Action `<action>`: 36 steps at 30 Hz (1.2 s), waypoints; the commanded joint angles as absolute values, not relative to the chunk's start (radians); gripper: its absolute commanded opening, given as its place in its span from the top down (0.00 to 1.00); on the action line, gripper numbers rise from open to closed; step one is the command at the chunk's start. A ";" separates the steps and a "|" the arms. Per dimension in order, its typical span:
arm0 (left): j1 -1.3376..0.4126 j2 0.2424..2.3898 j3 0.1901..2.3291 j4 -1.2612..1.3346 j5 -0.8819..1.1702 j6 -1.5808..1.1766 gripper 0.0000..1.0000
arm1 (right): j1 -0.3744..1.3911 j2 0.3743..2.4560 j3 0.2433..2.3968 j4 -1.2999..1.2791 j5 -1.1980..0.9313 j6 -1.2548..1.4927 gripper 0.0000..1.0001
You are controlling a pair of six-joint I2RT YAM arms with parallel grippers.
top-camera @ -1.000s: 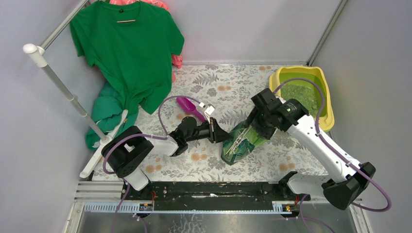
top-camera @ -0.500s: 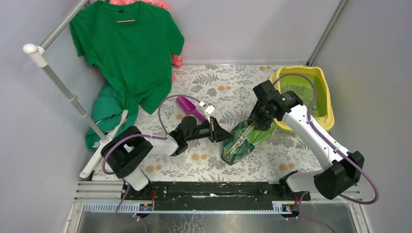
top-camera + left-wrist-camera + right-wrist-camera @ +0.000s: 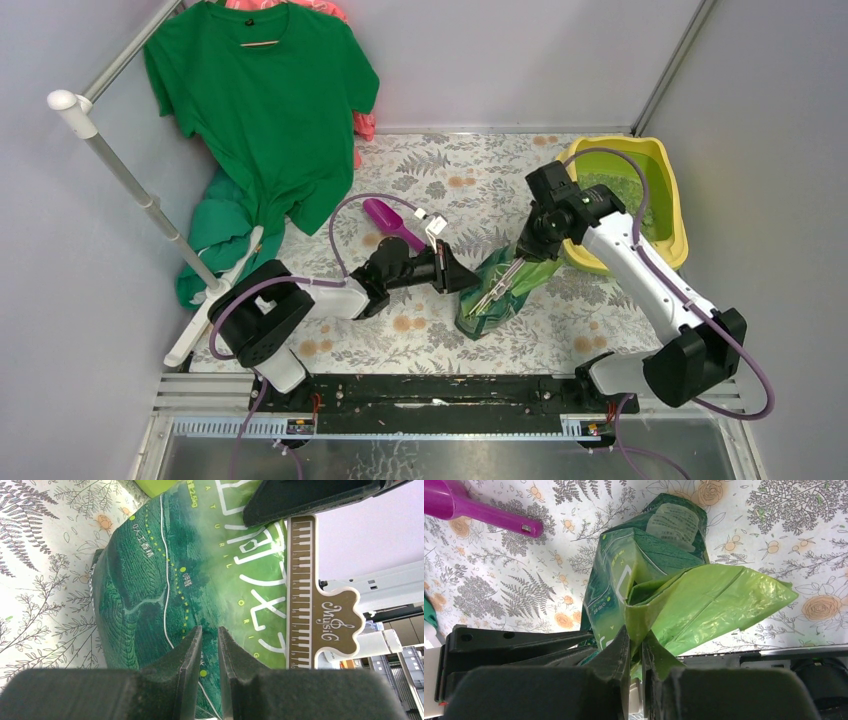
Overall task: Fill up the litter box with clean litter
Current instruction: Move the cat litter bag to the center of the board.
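spreading across the table is a floral cloth, with a green t-shirt hanging over its far left corner. at the far right corner sits the litter box, with clean litter lying as a grainy green layer inside it. the green bag leans near the middle of the cloth, its base on the cloth and its top tilted toward the box but short of the rim. the right gripper is clenched on the crumpled pale-green top of the bag, and the box lies just beyond it, to its right. the left gripper points at the bag's printed side from the left, jaws drawn to a narrow slit, well apart from the box. a purple scoop lies behind the left arm. a brown clip with piano keys sits on the bag.
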State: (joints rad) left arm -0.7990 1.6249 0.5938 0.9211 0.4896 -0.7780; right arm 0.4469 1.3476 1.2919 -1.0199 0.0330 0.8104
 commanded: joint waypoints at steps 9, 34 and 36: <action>-0.815 1.632 0.633 0.866 0.433 -0.734 0.76 | 0.319 1.448 1.363 -0.821 -0.063 0.678 1.00; -0.815 1.552 0.666 0.632 0.304 -0.641 0.78 | 0.065 1.801 1.757 -0.620 -0.232 0.492 1.00; -0.814 1.524 0.678 0.582 0.295 -0.620 0.78 | 0.049 1.832 1.783 -0.609 -0.256 0.473 1.00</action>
